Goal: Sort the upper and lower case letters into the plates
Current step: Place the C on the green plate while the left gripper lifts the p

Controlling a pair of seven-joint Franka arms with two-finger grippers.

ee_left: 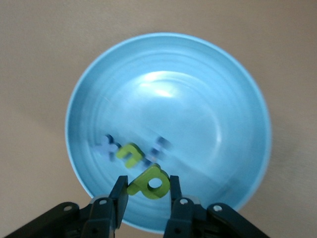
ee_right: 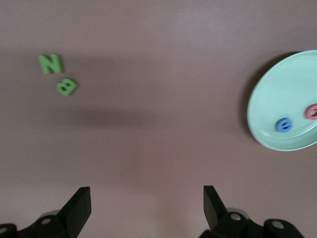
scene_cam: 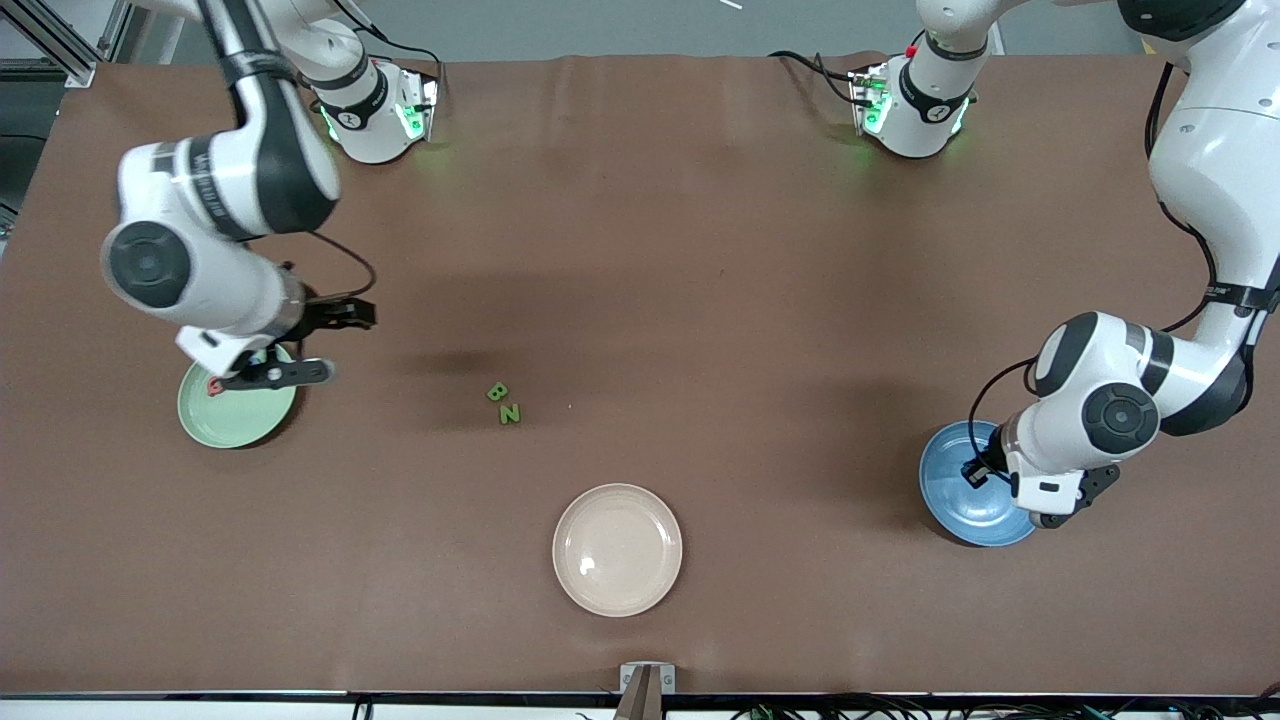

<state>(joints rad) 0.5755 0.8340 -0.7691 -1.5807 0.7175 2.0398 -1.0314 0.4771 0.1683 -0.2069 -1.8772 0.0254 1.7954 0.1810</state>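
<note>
Brown desk carries a green plate and a blue plate at its two ends, so each arm serves one. Over the blue plate the left gripper pinches a green letter, apparently for release; the right gripper hangs wide and empty just beside the green plate, with letters B and N unsorted mid-desk.

The front view looks down from high across the table, facing both robot bases and taking in the whole brown top. The left wrist view looks straight down, close over the blue plate at the left arm's end, which fills most of its field. The right wrist view hangs higher over bare table, catching the mint green plate at its edge and the green letters N and B; the front view shares both plates and these letters.
</note>
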